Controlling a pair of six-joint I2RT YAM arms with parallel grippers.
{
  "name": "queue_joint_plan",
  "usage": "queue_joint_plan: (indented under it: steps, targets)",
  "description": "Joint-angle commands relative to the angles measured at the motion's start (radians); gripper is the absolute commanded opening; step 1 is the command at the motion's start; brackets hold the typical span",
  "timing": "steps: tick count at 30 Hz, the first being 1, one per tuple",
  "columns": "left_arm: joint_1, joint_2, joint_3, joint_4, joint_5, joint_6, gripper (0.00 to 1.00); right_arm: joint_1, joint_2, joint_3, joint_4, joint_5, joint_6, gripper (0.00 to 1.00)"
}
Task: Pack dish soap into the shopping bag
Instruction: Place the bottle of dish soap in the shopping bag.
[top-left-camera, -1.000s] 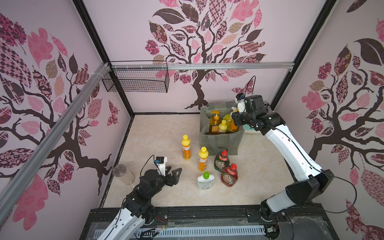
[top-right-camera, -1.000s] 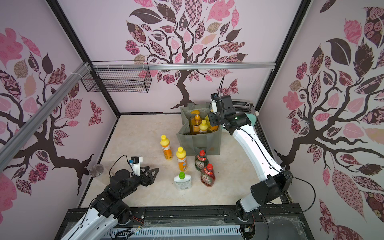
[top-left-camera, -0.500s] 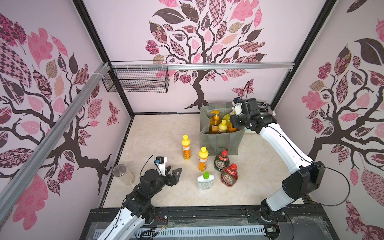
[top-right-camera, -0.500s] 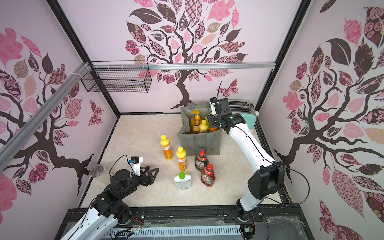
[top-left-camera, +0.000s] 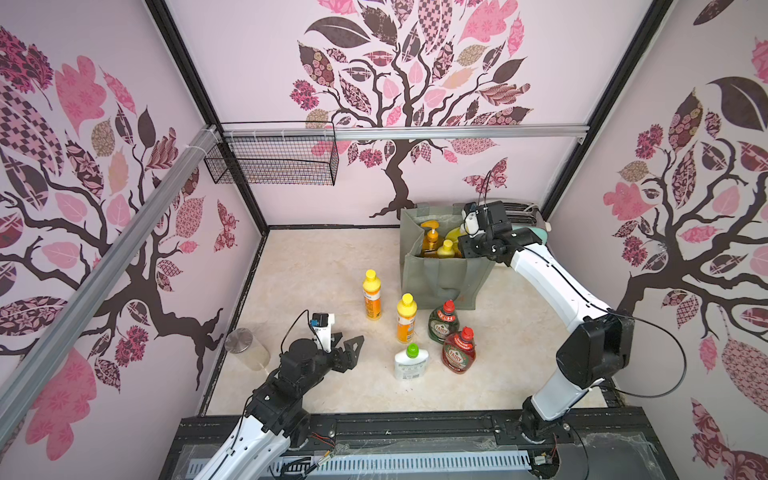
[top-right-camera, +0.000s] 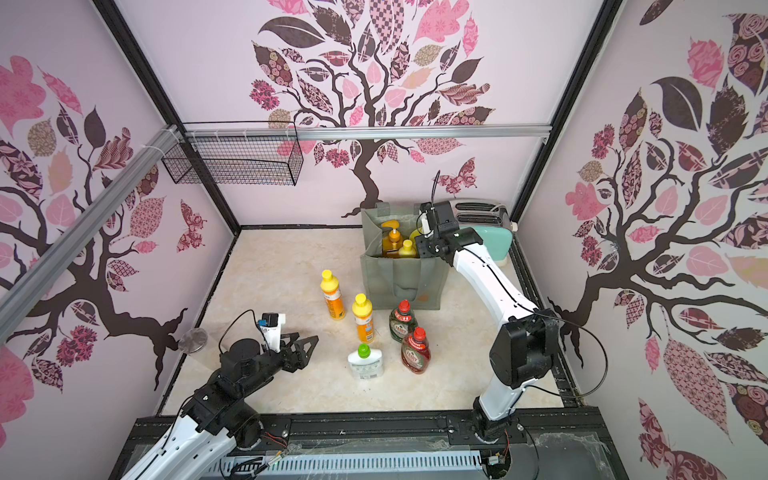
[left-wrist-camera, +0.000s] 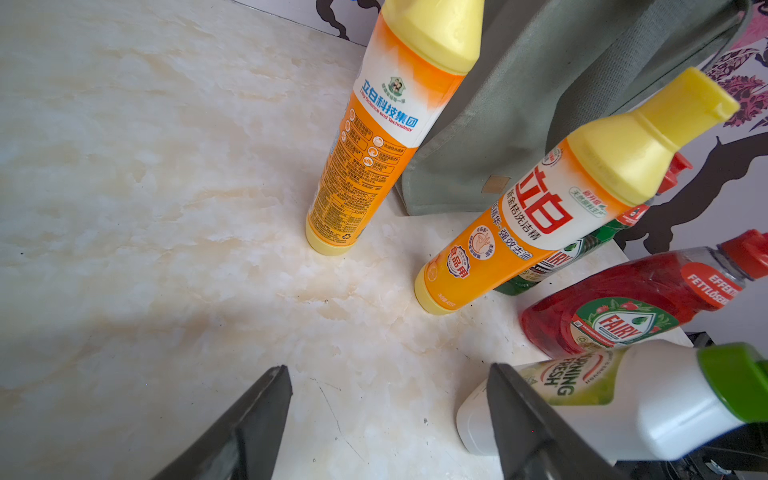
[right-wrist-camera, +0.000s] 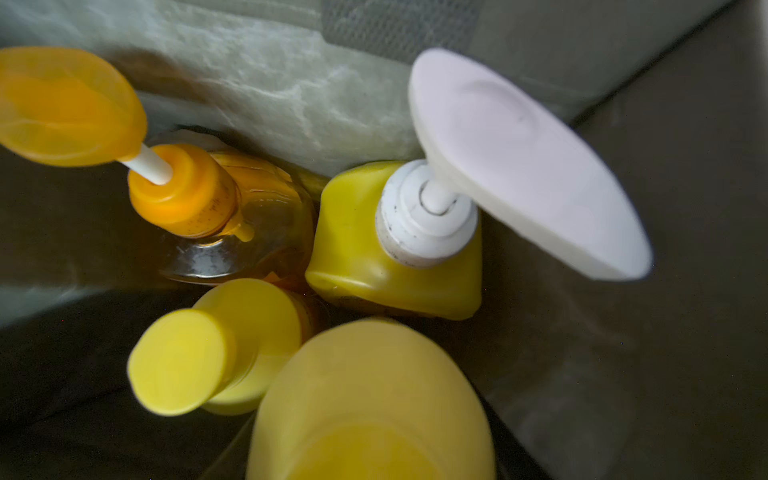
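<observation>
Right gripper (top-left-camera: 469, 247) is sinking from above the rim into the shopping bag (top-left-camera: 440, 282), gripping a yellow-capped orange bottle (right-wrist-camera: 370, 399). That's the fourth going in, five waiting outside. Left gripper (left-wrist-camera: 388, 370) is idling wide by the Morning Fresh bottle (left-wrist-camera: 648, 399).

Pale pink walls (top-left-camera: 257, 62) with tree decals (top-left-camera: 395, 178), cream marbled floor (top-left-camera: 316, 266), black wire basket (top-left-camera: 274, 160).

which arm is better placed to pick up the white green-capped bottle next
left: the left gripper is open right beside the white green-capped bottle; the right gripper is far off, down in the shopping bag
</observation>
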Motion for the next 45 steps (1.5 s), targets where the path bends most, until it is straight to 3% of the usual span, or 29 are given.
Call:
queue_joint_plan:
  steps: [1,7,13,28,31,36,45]
  targets:
    - [-0.003,0.002,-0.014,0.023,0.005,0.009,0.80,-0.016,0.006,0.022,0.135,0.024,0.016,0.31]
    - [-0.003,0.002,-0.015,0.024,0.006,0.009,0.80,-0.016,0.021,0.001,0.149,0.015,0.027,0.34]
    - [-0.003,0.005,-0.015,0.025,0.006,0.009,0.80,-0.016,0.018,-0.018,0.161,0.019,0.028,0.45]
    - [-0.002,0.011,-0.016,0.029,0.004,0.009,0.80,-0.020,0.039,-0.067,0.196,0.018,0.044,0.44]
    - [-0.003,0.012,-0.015,0.029,0.004,0.009,0.80,-0.022,0.038,-0.064,0.193,0.018,0.044,0.50]
    - [-0.003,0.014,-0.012,0.029,0.000,0.007,0.81,-0.022,0.016,-0.036,0.174,0.009,0.044,0.69]
    - [-0.003,0.032,0.016,0.025,-0.008,-0.013,0.82,-0.022,-0.064,0.038,0.107,-0.015,0.034,0.80]
